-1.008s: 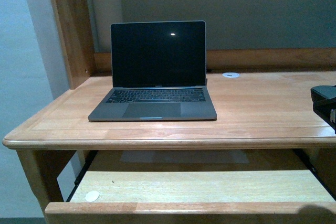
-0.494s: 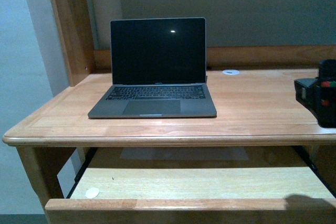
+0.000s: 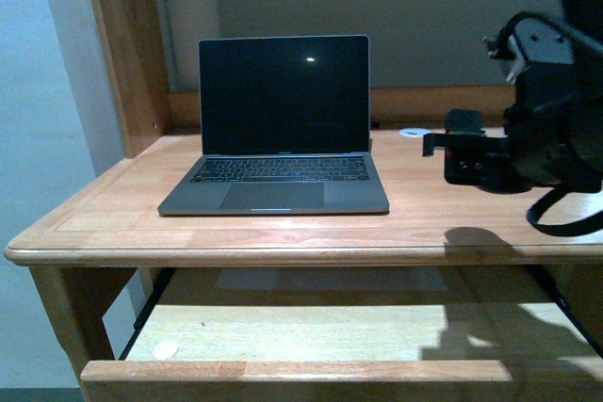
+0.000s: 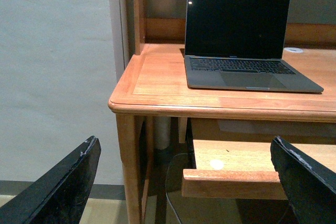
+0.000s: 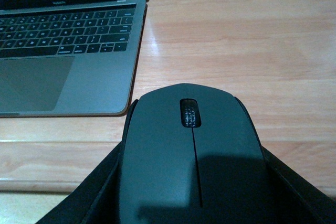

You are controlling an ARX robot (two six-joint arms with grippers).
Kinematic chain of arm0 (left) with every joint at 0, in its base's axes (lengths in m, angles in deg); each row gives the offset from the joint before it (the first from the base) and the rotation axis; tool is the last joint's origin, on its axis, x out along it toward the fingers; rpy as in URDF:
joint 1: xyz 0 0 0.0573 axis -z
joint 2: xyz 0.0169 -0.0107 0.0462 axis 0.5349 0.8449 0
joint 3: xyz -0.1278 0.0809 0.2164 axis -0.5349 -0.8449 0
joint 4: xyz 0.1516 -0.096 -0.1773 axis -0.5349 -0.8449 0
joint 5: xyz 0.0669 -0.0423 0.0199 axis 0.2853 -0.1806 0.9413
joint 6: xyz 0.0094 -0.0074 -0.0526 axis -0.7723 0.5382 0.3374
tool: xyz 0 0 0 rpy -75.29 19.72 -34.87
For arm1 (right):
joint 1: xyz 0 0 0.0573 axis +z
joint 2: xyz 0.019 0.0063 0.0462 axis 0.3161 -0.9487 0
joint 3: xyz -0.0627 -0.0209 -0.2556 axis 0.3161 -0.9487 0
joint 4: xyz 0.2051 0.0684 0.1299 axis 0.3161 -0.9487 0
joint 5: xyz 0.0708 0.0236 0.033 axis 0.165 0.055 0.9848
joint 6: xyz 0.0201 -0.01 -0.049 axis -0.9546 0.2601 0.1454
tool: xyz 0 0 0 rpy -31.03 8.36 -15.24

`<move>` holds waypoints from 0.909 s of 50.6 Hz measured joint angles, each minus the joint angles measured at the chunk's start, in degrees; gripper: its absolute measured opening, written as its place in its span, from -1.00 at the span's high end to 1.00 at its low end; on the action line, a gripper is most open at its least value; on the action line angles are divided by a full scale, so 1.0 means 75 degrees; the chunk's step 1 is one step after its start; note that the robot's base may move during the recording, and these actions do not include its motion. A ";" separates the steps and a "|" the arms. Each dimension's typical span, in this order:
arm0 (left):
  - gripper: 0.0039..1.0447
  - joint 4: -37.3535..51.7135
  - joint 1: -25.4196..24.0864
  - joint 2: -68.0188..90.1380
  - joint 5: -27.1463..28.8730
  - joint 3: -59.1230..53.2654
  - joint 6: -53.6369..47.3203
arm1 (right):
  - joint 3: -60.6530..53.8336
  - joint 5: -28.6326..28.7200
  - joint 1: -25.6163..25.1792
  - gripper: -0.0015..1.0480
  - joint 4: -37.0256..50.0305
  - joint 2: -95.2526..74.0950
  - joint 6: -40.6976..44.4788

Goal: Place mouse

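1. Left gripper (image 4: 184, 182): below and to the left of the laptop, off the worktop's front corner; jaws wide apart, nothing between them.
2. Small white round disc (image 3: 166, 350): on the pulled-out drawer shelf (image 3: 311, 331) under the worktop, below the laptop's left corner.
3. Laptop (image 3: 279, 129): landmark item; open, screen dark, standing toward the left half of the worktop (image 3: 471, 204).
4. White round fitting (image 3: 414, 133): on the worktop just right of the laptop's rear corner, near the back rail.
5. Right gripper (image 3: 464, 157): raised above the worktop to the right of the laptop, clamped on the mouse.
6. Mouse (image 5: 191, 161): black, scroll wheel up, held between the right gripper's jaws, above bare wood just right of the laptop's front corner.
7. Task status, by judgement: mouse carried to the area beside the laptop; lowering and release not yet done.
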 joint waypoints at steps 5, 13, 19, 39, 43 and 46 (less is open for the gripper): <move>-0.88 0.0000 0.0000 0.0000 0.0000 0.0000 0.0000 | 0.0935 -0.0140 0.0000 -0.20 -0.0262 -0.0953 -0.0070; -0.88 0.0000 0.0000 0.0000 0.0000 0.0000 0.0000 | 0.2672 -0.0233 -0.0055 -0.20 -0.1058 -0.2591 -0.0108; -0.88 0.0000 0.0000 0.0000 0.0000 0.0000 0.0000 | 0.3220 -0.0393 -0.0114 -0.20 -0.1801 -0.3051 -0.0303; -0.88 0.0000 0.0000 0.0000 0.0000 0.0000 0.0000 | 0.1743 -0.0641 -0.0586 -0.87 -0.0761 -0.1064 -0.0440; -0.88 -0.0006 0.0000 0.0000 -0.0003 0.0000 0.0000 | 0.0606 0.0029 -0.0752 -0.87 -0.0076 0.0420 -0.0595; -0.88 0.0000 0.0000 0.0000 -0.0003 0.0000 0.0000 | -0.0096 0.0385 -0.0746 -0.85 0.0350 0.1314 -0.0609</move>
